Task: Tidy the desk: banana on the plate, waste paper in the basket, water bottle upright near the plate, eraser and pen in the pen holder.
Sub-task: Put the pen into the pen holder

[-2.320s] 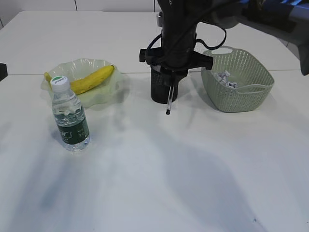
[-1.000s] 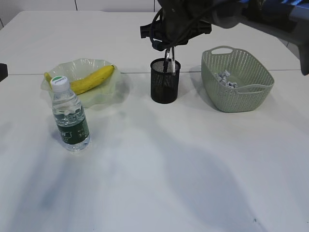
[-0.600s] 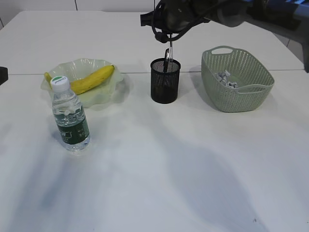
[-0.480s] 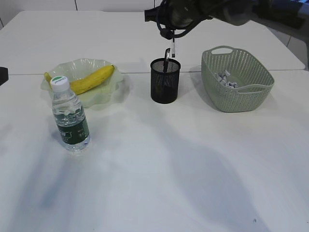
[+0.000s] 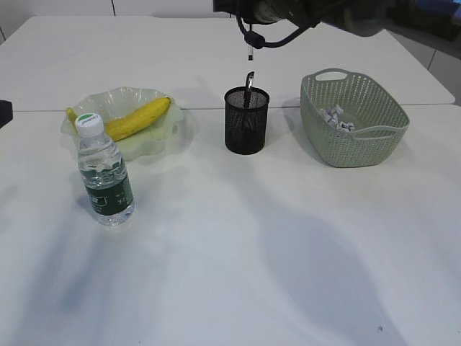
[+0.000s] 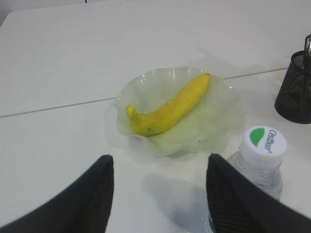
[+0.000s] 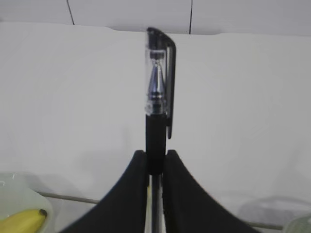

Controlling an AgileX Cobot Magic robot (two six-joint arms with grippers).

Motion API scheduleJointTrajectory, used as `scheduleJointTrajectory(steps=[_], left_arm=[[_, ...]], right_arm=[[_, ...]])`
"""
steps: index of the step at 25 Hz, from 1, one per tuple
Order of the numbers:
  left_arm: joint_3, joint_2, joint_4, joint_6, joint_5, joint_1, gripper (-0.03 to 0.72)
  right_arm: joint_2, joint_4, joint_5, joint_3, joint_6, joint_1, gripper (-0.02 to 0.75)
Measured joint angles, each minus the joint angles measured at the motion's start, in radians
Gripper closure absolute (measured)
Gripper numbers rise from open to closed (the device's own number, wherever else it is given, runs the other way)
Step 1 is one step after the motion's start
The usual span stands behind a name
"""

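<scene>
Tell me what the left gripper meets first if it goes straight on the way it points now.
Most likely the plate holding the banana, centred ahead of the open left gripper. The water bottle sits nearer but right of that line; depth is uncertain.

exterior: from chest height at the desk's near edge, slanting down toward 12 o'clock, all but the desk's near edge in frame.
left wrist: low and near, facing 12 o'clock over the plate [image 6: 228, 114].
right wrist: very close, level, facing the far wall.
shared: plate [image 5: 169, 133] and banana [image 5: 137, 119] in all three views.
</scene>
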Motion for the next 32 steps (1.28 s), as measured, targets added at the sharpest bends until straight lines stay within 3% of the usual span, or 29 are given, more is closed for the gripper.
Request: scheduleJointTrajectory(steps=[32], left_arm=[[0.0,0.0,0.022,0.0,0.007,0.0,0.258]], right_arm=[[0.096,-0.087,-0.174,0.0,0.002,-0.032,0.694]])
